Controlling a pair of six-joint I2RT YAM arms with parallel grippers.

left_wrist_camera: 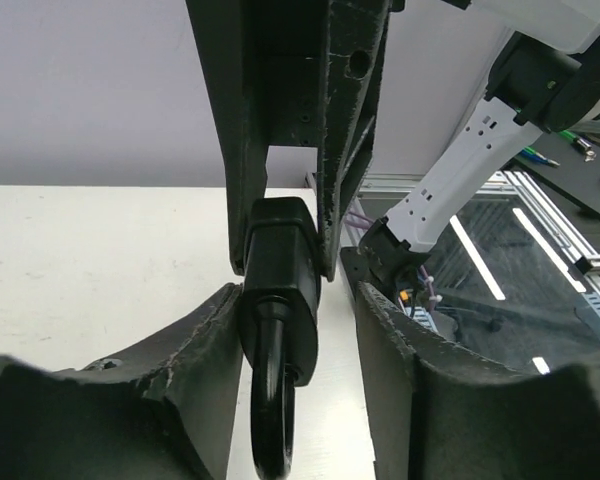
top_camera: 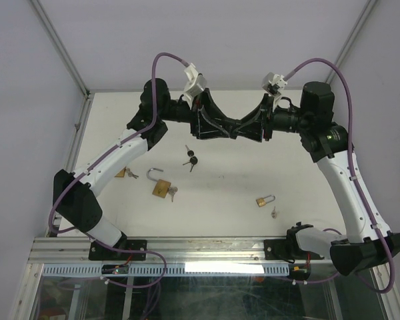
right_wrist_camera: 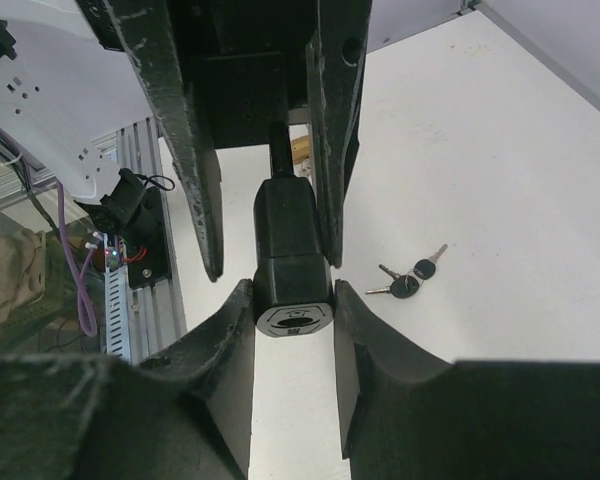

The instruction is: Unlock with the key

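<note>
The right gripper (right_wrist_camera: 292, 300) is clenched on the black padlock (right_wrist_camera: 291, 235). Its two fingers press the sides of the body right at the keyhole end, which faces that wrist's camera with no key in it. The left gripper (left_wrist_camera: 300, 295) stands released around the other end: the shackle (left_wrist_camera: 272, 420) lies between its fingers, one finger close against the body and a clear gap at the other, so it carries nothing. The two arms meet above the far half of the table (top_camera: 220, 193), with the lock in mid-air between them. Down on the table lie a bunch of black-headed keys (top_camera: 191, 159), a brass padlock with its shackle swung open (top_camera: 160, 185), a second brass padlock (top_camera: 265, 199), and a loose key (top_camera: 274, 213) just beside that one. As I judge it, one pinch alone holds the lock, so the push of a key could twist it or slide it out. The right fingers also crowd the keyhole and may block the key. Which key fits cannot be told, and a wrong one could jam. No box, tray or other container is in view.
</note>
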